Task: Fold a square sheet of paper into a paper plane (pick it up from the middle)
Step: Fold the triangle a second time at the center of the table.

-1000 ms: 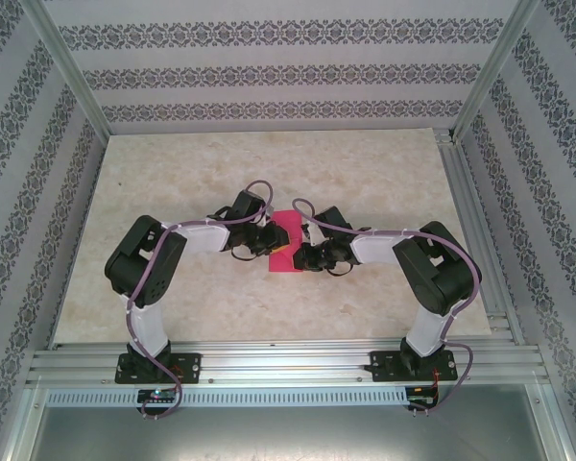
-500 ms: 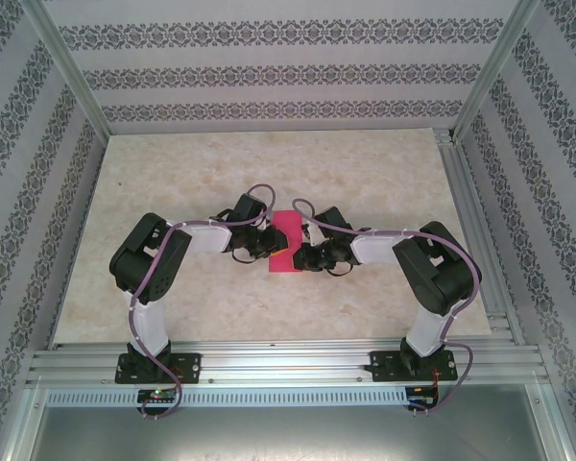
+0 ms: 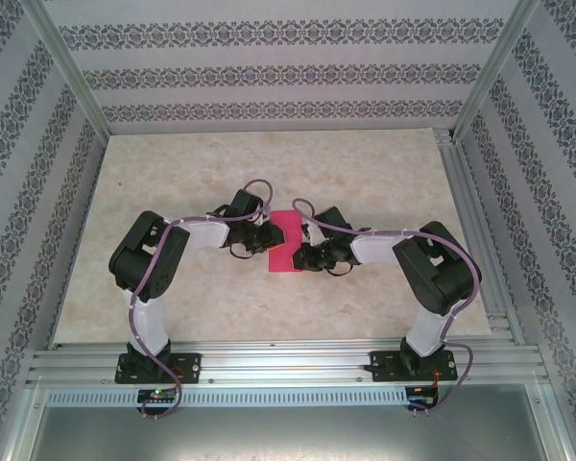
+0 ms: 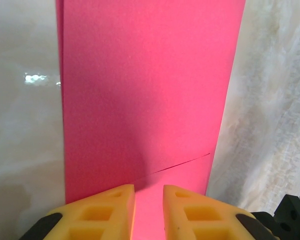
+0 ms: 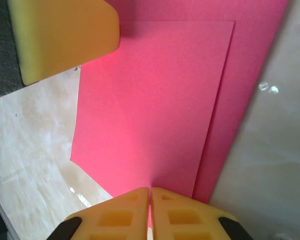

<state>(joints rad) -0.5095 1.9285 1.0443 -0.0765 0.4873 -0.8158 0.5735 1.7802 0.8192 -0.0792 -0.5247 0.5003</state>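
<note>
1. Patterned walls point(image 3: 269, 72) and an aluminium frame point(image 3: 288, 363) close in the workspace on every side.
2. The pale marbled table point(image 3: 173, 182) leaves wide room to the far side of the arms, but little to their left and right.
3. The two arms bend inward and meet at mid-table, close to each other there.
4. The square sheet of paper point(image 3: 288, 240) lies flat between them. It is folded to a narrow strip with straight long edges, one layer offset from the other.
5. The right gripper point(image 5: 150, 202) is pinched together on the upper layer's edge.
6. The left gripper point(image 4: 149, 200) has its fingers slightly apart over the opposite edge, with a thin diagonal line in the paper just ahead.
</note>
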